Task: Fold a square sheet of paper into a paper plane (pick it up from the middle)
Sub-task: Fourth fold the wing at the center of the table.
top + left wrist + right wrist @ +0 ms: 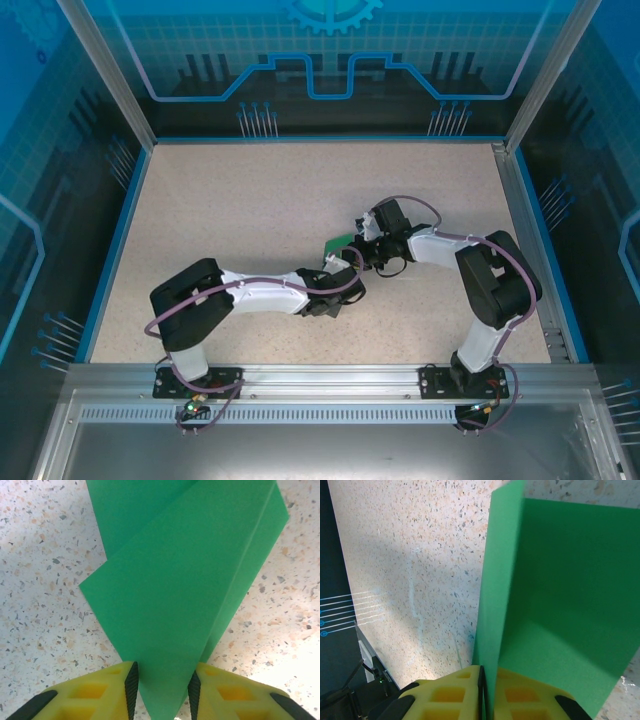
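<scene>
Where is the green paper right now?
Top view: the green paper is near the centre of the table, pinched in the right gripper, its pointed end between the jaws of the left gripper.

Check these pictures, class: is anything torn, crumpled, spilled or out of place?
Nothing stands out. The green paper is partly folded with clean, straight edges, no tears or crumples showing. The right claw is shut on one edge, and the pointed end sits between the fingers of the left claw.
</scene>
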Action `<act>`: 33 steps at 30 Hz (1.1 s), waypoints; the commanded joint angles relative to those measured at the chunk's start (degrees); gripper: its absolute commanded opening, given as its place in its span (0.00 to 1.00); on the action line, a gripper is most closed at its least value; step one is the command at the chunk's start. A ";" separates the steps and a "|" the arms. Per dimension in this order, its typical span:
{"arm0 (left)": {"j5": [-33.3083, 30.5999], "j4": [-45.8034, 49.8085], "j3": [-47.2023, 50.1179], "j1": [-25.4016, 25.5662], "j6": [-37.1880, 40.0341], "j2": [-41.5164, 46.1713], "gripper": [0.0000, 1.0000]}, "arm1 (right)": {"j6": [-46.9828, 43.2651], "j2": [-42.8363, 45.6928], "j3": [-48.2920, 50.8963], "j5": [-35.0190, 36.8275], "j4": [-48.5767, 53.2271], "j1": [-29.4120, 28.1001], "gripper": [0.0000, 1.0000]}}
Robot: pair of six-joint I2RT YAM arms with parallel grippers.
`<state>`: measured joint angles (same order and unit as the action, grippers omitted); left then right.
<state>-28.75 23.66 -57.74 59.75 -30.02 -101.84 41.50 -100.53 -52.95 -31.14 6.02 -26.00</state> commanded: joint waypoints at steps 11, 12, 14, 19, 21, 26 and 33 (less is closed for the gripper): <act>-2.22 0.76 -0.45 0.28 -0.20 0.10 0.20 | -0.76 -1.25 -0.79 -1.10 1.01 -0.94 0.12; -2.26 0.63 -0.44 0.33 -0.12 0.16 0.19 | -0.72 -1.20 -0.92 -1.11 1.10 -0.98 0.12; -2.27 0.54 -0.36 0.28 -0.04 0.41 0.16 | -0.81 -1.16 -0.93 -1.03 1.11 -0.90 0.12; -1.18 -0.48 0.31 -0.01 -0.21 0.87 0.10 | -1.23 -0.25 -0.74 -1.03 1.73 -0.97 0.13; 0.47 -1.79 1.10 -0.70 -0.21 1.79 0.08 | -1.89 0.39 -0.72 -0.62 2.62 -0.90 0.14; 9.64 -8.13 5.29 -4.21 0.83 5.90 0.06 | -3.24 2.90 -0.45 0.61 4.74 -0.59 0.18; 26.38 -16.84 11.19 -11.52 0.71 9.23 0.05 | -4.47 8.74 1.63 2.39 6.63 0.92 0.34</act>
<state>-11.86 12.08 -48.77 50.48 -29.82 -94.32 38.33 -94.98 -52.42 -29.50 10.11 -25.82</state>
